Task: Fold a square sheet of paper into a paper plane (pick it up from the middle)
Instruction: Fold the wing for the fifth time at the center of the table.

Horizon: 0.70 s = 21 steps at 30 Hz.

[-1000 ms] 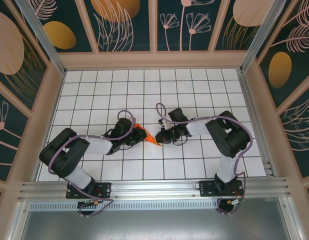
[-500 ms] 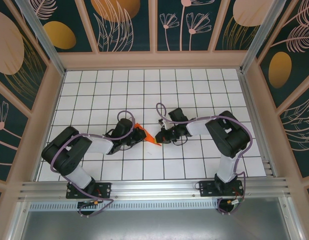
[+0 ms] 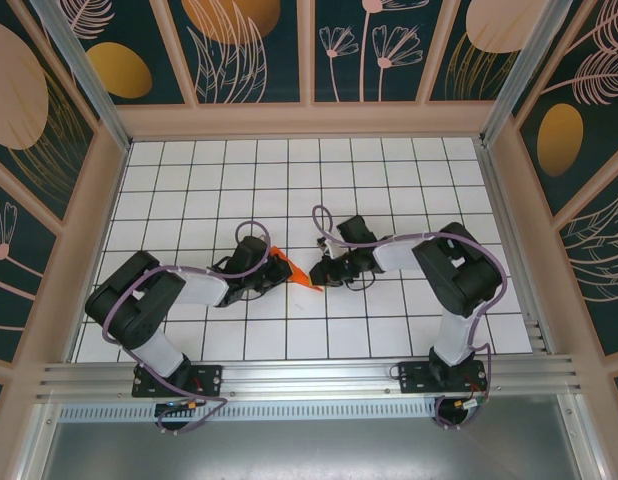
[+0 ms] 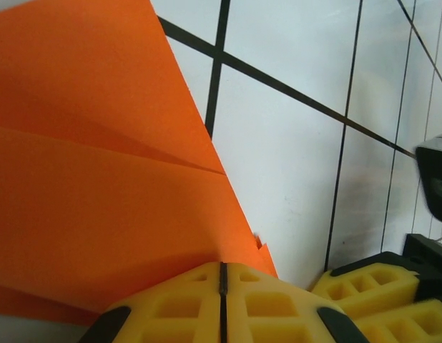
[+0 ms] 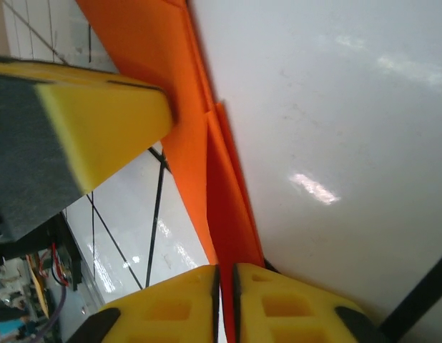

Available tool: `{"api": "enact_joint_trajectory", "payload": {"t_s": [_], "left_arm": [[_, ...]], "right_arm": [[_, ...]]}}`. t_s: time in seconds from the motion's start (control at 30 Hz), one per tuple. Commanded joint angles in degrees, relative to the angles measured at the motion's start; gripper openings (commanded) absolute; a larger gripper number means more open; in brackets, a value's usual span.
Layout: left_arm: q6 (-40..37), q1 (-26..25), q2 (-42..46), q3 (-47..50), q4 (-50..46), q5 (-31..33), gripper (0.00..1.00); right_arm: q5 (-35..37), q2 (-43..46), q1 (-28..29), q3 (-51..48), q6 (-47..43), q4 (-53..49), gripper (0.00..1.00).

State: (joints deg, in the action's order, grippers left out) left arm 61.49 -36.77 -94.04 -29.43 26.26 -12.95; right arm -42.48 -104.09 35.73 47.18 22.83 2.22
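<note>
A: Overhead first. Where is the paper plane (image 3: 294, 271)?

B: Between the two pincers, mid-table (image 3: 389, 180). The left pincer (image 3: 274, 270) is at its wider end and the right pincer (image 3: 325, 272) at its narrow end. The tips face each other, close, with the paper spanning the gap.

A: Left pincer, state?

B: Pressed together and pinching the plane. In the left wrist view its yellow pads (image 4: 171, 307) meet along one dark seam. The orange paper runs out from that seam, spreading ahead and to the left. One crease crosses it at a slant. White tiles with black lines lie to the right.

A: Anything beside those pads?

B: The right pincer's yellow pads (image 4: 364, 286), low right, just beside.

A: Right pincer?

B: In the right wrist view its pads (image 5: 292, 307) are nearly together, with a thin slit between. The plane's folded edge drops into that slit. I cannot tell whether the pads bear on it.

A: Ahead of it?

B: The orange strip runs up and away. The left pincer's pad (image 5: 99, 121) sits upper left, against the paper.
</note>
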Motion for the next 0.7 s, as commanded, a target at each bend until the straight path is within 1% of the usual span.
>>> {"api": "enact_joint_trajectory", "payload": {"t_s": [0.0,0.1,0.17,0.27,0.33,0.4,0.6,0.67], "left_arm": [[-0.8,0.0,-1.3,-0.7,-3.7,2.1,0.10],[-0.8,0.0,-1.4,-1.0,-4.4,2.3,0.10],[-0.7,-0.1,-1.4,-1.1,-4.5,2.1,0.10],[-0.8,0.0,-1.4,-1.4,-4.6,2.1,0.10],[-0.9,0.0,-1.4,-1.5,-4.8,2.1,0.10],[-0.9,0.0,-1.5,-1.4,-4.9,2.1,0.10],[-0.8,0.0,-1.5,-1.5,-4.9,2.0,0.10],[-0.7,0.0,-1.5,-1.5,-4.9,2.1,0.10]], "right_arm": [[3.9,4.7,-0.2,-0.4,-0.4,-2.3,0.25],[6.1,7.5,0.0,-0.5,-1.0,-2.6,0.30],[7.0,8.4,0.8,-0.1,-2.1,-2.9,0.30],[8.2,8.4,2.3,1.4,-2.7,-3.7,0.29],[8.0,7.8,3.0,2.3,-2.9,-4.0,0.25],[7.7,7.2,3.7,3.1,-3.1,-4.0,0.24],[6.0,2.8,5.3,6.2,-4.8,-7.1,0.19],[6.8,1.6,5.3,6.9,-4.8,-7.8,0.18]]}}
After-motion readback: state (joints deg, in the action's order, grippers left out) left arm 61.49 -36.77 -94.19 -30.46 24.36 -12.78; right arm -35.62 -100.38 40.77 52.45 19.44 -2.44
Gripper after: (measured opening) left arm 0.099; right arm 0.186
